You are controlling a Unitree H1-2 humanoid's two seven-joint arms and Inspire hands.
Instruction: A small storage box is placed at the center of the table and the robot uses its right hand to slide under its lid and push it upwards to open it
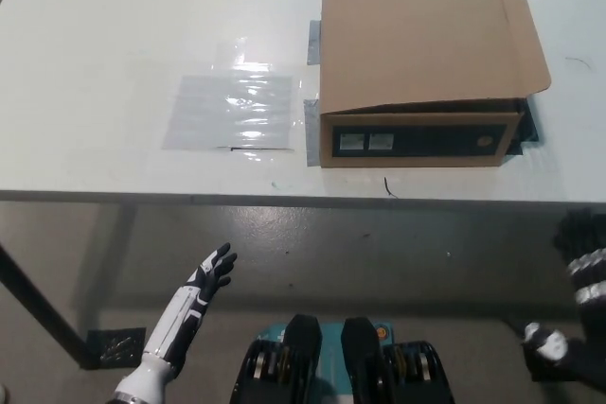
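Right hand (pixel 582 272), black, sits low at the frame's right edge, below the table edge and well apart from the box. Only part of it shows; cannot tell if its fingers are apart or closed. It holds nothing visible. Left hand (pixel 210 276), white with dark fingers, rests low at lower left, below the table edge, fingers spread, holding nothing.

Up on the white table (pixel 114 44): 1 brown cardboard storage box (pixel 421 139) with a black band on its front face and 2 small white labels. It sits on the right half of the tabletop rather than dead centre, its front wall near the table's near edge. The flat cardboard lid (pixel 426 35) is down and covers the top, its front edge stopping just short of the front wall. The lid's right corner juts out a little past the box.

Handling judgement: cardboard looks light and fairly stiff but bendy, so the lid should lift with little force, and the whole box may slide if pushed sideways. Grey tape patches (pixel 312 130) at the box's left side may pin it down. Best entry is probably under the lid's overhanging right side, pushing up.

Other items: 1 clear plastic sheet (pixel 230 111) lying flat left of the box, close beside it.

Counts: 1 box, 1 lid, 1 plastic sheet, 2 labels, 2 robot hands.
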